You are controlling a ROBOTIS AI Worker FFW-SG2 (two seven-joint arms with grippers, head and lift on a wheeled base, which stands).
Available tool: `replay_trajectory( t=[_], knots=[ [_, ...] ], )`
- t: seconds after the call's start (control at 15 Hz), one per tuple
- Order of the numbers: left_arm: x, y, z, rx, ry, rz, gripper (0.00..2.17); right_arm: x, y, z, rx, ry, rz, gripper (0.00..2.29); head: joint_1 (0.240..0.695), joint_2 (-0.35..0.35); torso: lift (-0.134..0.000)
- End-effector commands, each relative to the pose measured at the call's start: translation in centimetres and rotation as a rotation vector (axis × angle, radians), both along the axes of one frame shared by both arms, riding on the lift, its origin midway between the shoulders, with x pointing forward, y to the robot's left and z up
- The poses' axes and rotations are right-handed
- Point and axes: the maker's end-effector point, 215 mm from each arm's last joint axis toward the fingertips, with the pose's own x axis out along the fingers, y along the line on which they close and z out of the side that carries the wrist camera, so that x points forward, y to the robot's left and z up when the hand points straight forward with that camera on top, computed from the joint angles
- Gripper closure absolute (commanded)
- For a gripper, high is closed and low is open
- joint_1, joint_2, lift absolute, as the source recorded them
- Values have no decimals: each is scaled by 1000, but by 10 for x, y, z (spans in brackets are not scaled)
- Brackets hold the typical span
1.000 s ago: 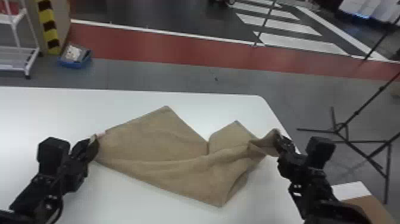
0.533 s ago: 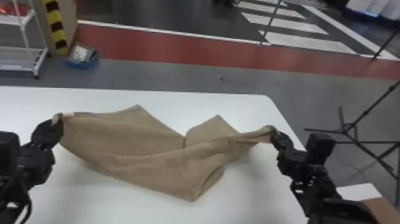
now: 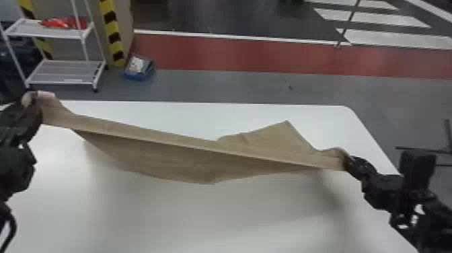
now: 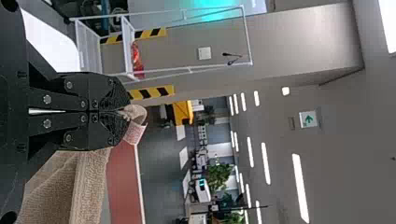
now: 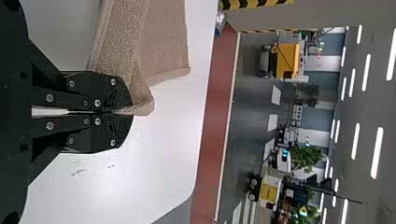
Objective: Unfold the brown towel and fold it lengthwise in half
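My left gripper [image 3: 32, 101] is at the far left in the head view, raised, holding one corner of the brown towel [image 3: 175, 153] beside a pale tag. The right gripper [image 3: 348, 163] holds another corner at the right, lower down. Between them the towel's edge is stretched nearly straight, sloping down to the right, and cloth hangs beneath it; a pointed flap extends behind near the right. In the left wrist view, the left gripper [image 4: 119, 112] is closed on the towel [image 4: 88, 186]. The right wrist view has the right gripper [image 5: 122, 113] pinching the towel [image 5: 163, 42] corner.
The white table [image 3: 168, 218] spreads under the towel, its rounded far corner at the right. Beyond it stand a white shelf rack [image 3: 64, 72] and a blue bin [image 3: 138, 69] on the floor. A black stand [image 3: 427, 149] is past the right edge.
The left gripper has moved left and up with its corner, pulling the towel's edge taut between both grippers. More cloth has lifted, and the head view has shifted. The right gripper still holds its corner.
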Motion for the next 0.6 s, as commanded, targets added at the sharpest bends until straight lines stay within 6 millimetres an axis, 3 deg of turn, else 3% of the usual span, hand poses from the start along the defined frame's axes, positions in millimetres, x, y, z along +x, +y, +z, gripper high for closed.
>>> replay_trajectory(
  t=[0.0, 0.07, 0.13, 0.33, 0.53],
  knots=[
    [-11, -1, 24, 7, -39, -3, 1693, -15, -1, 4, 26, 41, 25, 1109, 695, -125, -119],
    [-14, -2, 29, 8, -44, -3, 1693, -22, 0, 9, 43, 55, 38, 1109, 695, -120, -119],
    [-17, -4, 20, 9, -14, -4, 1693, -27, 3, 10, 35, 71, 44, 1109, 695, -118, -119],
    [-18, -26, -43, 35, 132, -19, 1693, -33, 12, -6, 38, 93, 55, 1106, 695, -128, -119],
    [-21, -22, -91, 90, 252, 20, 1693, -33, 10, 0, 34, 64, 61, 1106, 695, -143, -119]
  ],
)
